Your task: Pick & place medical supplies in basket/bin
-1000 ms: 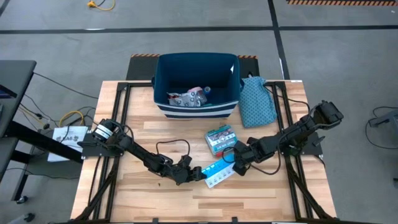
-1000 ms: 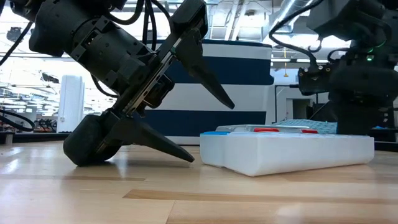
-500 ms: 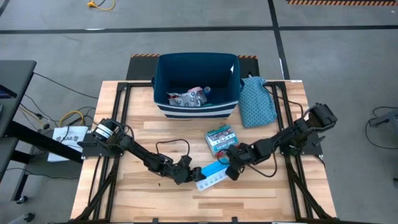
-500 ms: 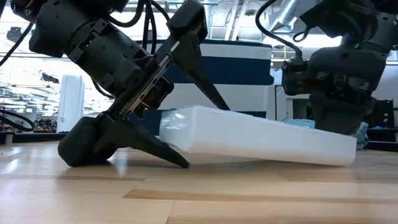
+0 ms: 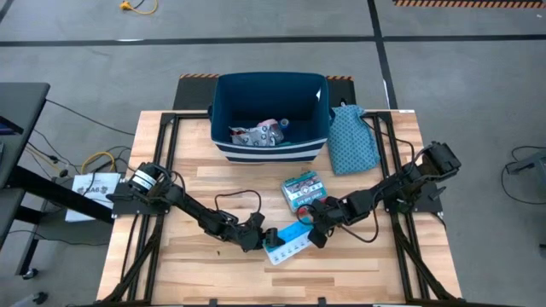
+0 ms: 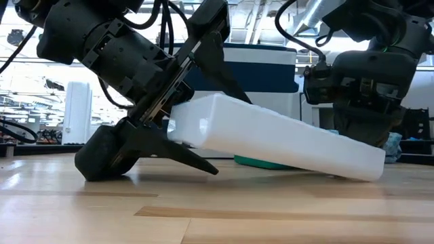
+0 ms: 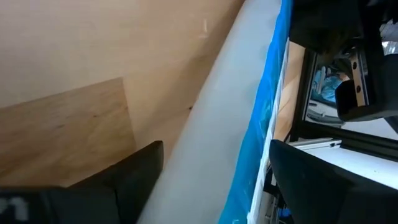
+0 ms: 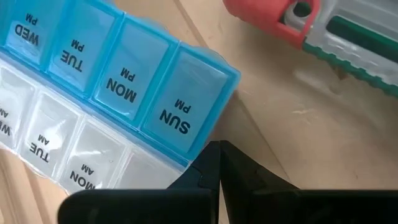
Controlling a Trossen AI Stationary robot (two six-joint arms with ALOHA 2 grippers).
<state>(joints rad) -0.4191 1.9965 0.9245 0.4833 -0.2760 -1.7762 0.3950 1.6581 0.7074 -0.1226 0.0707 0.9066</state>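
We see the light blue pill organiser (image 5: 287, 244) lying low in the centre of the high view, tipped so that one end rides up between the spread jaws of the left gripper (image 5: 265, 239), while its other end rests on the worktop (image 5: 213, 183). In the low view the left gripper's (image 6: 196, 102) lower finger is wedged under the raised end of the pill organiser (image 6: 271, 139) and the upper finger stands clear above it, so nothing is clamped. The right gripper (image 5: 316, 223), jaws pressed together and holding nothing, sits against the organiser's far end, just right of centre.

We judge the main risk to be a slip: the organiser is only propped, and if the left jaws close off-centre on its smooth, tilted body it may squirt out sideways or drop flat again. A further push from the right gripper could ride it over the lower finger or skid it toward the front edge. The teal-and-red box (image 5: 302, 190) lies close behind the right gripper and could be knocked. The hinged lids could also pop open under a pinch. The bin (image 5: 271, 107), in the upper centre of the high view, is well apart, so a weak hold would have to last a long carry.
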